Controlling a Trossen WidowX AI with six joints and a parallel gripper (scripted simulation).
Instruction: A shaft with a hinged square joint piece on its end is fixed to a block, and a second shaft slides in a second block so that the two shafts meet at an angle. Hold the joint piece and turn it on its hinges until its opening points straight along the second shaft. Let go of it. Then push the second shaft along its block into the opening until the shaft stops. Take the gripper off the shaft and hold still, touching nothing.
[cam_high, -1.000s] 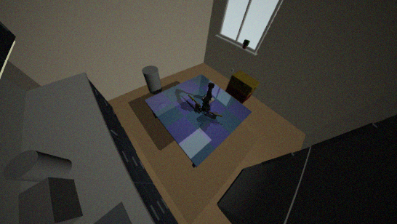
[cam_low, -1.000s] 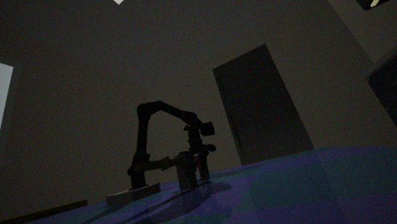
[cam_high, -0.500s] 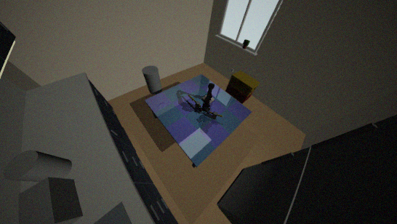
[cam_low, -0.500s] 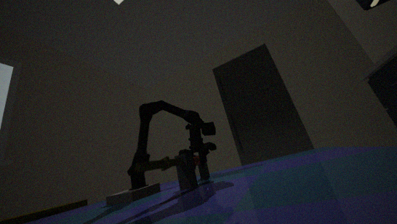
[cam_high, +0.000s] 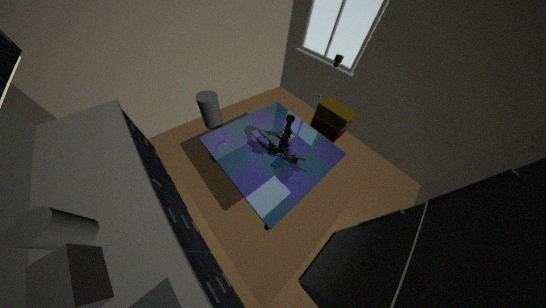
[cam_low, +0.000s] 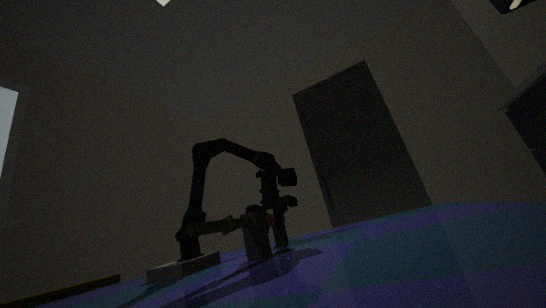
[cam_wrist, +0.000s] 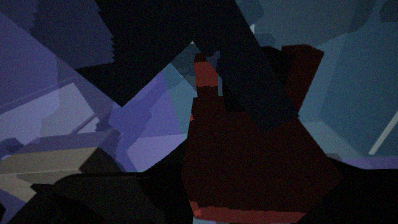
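The red joint piece (cam_wrist: 250, 165) (cam_low: 270, 220) fills the lower middle of the wrist view, with a narrow prong reaching up from it. My gripper (cam_wrist: 226, 134) is shut on it, with dark fingers at both sides. In the exterior view a yellowish shaft (cam_low: 214, 226) runs level to a grey upright block (cam_low: 257, 237); a darker upright (cam_low: 281, 232) stands behind the gripper. In the top view one thin yellow shaft (cam_high: 264, 136) lies left of the arm and another (cam_high: 296, 158) right of it, at an angle. The opening's exact direction is too dark to tell.
The blue and purple patchwork table top (cam_high: 240, 172) carries the arm (cam_high: 288, 131) (cam_low: 198, 185) and the fixture. A large dark bar (cam_wrist: 250, 60) crosses the top of the wrist view. A pale slab (cam_low: 167, 272) lies under the arm's base.
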